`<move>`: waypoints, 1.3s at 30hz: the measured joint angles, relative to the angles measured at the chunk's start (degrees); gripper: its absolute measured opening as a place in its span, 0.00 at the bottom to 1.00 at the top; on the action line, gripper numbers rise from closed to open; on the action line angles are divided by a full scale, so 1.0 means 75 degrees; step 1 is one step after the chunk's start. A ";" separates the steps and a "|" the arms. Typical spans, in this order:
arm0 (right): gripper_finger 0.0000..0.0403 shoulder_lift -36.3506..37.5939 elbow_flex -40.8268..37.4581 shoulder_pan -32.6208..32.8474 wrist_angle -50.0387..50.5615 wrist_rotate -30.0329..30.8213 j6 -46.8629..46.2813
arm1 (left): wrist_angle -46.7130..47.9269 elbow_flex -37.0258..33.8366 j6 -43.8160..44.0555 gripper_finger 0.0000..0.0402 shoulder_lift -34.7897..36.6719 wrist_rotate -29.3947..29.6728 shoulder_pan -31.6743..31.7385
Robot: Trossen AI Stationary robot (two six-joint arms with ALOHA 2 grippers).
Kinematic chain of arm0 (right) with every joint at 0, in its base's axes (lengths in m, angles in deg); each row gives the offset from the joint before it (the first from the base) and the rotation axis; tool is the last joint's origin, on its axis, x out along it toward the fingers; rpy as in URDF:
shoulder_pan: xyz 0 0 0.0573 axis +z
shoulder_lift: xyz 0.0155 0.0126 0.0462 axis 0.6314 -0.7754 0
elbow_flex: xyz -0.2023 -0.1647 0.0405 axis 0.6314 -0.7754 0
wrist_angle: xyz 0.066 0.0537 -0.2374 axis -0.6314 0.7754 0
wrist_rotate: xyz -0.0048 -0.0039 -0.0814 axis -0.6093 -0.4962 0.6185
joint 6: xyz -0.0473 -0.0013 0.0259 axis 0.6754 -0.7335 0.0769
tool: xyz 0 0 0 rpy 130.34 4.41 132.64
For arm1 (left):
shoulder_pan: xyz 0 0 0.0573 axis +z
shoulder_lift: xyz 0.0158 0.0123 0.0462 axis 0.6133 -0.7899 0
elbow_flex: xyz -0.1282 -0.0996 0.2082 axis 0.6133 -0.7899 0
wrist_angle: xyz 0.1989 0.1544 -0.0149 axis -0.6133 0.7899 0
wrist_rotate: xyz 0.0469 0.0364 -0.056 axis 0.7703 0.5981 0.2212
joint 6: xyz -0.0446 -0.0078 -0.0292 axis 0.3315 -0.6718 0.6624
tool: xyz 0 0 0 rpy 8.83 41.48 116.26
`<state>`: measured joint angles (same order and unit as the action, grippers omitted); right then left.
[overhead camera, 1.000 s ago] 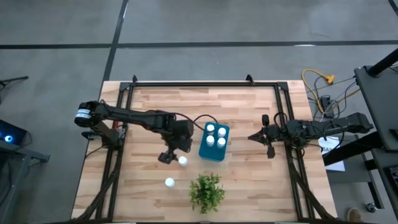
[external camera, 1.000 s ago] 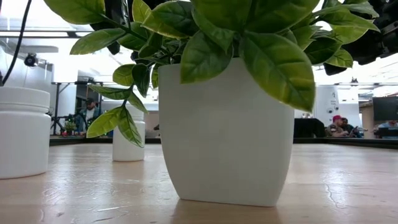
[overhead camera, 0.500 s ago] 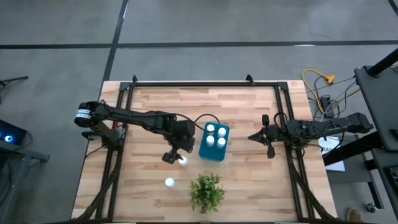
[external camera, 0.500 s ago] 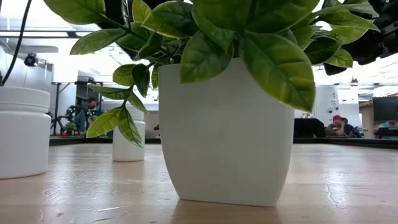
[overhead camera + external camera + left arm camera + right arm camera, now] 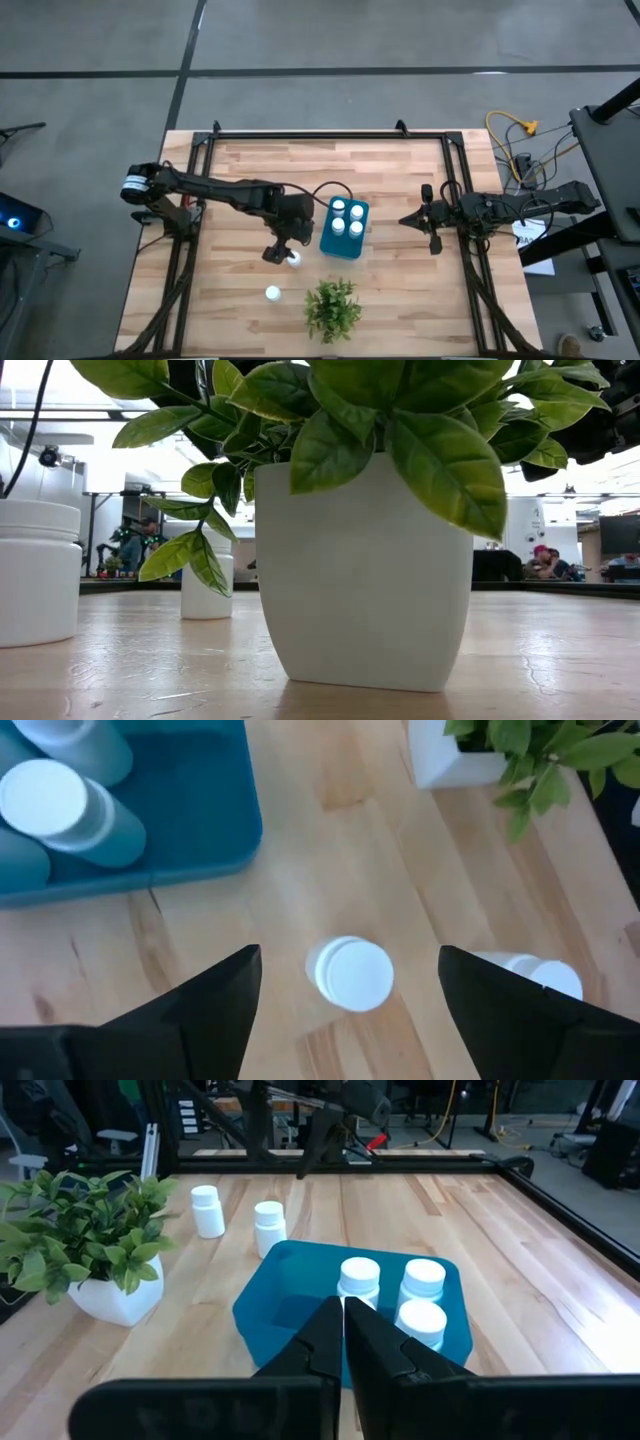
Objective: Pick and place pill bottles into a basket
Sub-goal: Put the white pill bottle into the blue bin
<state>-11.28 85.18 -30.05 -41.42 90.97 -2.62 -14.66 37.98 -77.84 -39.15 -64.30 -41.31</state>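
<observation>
Two white pill bottles stand upright on their bases on the wood table: one (image 5: 293, 259) close to the basket's near left corner, the other (image 5: 272, 293) nearer the front edge. The teal basket (image 5: 343, 245) holds several more white-capped bottles (image 5: 347, 218). My left gripper (image 5: 277, 252) hangs open over the first bottle (image 5: 352, 974), slanting down; in the left wrist view a finger (image 5: 215, 1010) stands on either side of it without touching. My right gripper (image 5: 424, 220) waits shut at the table's right side, pointing toward the basket (image 5: 290, 1295).
A green plant in a white pot (image 5: 333, 308) stands near the front edge, right of the second bottle, and fills the low view (image 5: 360, 570). Black frame rails (image 5: 190, 250) run along the table's left, right and far sides. Bare wood lies on the table's far half.
My left gripper has tipped slightly, so that its fingertips have swung a little toward the bottle beside the basket. It has stayed open. The bottles, the basket and my right arm have kept still.
</observation>
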 joint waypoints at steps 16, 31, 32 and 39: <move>0.02 0.0003 0.0000 0.0000 -0.0003 0.0003 -0.0048 | 0.0245 -0.0131 -0.0262 0.86 -0.0026 0.0165 -0.0106; 0.02 0.0000 0.0000 0.0000 -0.0003 0.0125 0.0014 | 0.0253 -0.0050 -0.0614 0.87 -0.0242 0.1560 -0.0936; 0.02 0.0000 0.0002 0.0000 0.0000 0.0125 0.0018 | 0.0190 -0.0056 -0.0614 0.87 -0.0242 0.1563 -0.0956; 0.02 -0.0101 0.0001 0.0000 0.0011 0.0125 0.0039 | -0.0103 -0.0141 -0.0628 0.87 -0.0242 0.1566 -0.1102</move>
<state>-12.04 85.19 -30.05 -41.34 91.91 -2.33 -15.43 36.92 -82.55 -40.97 -52.56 -49.58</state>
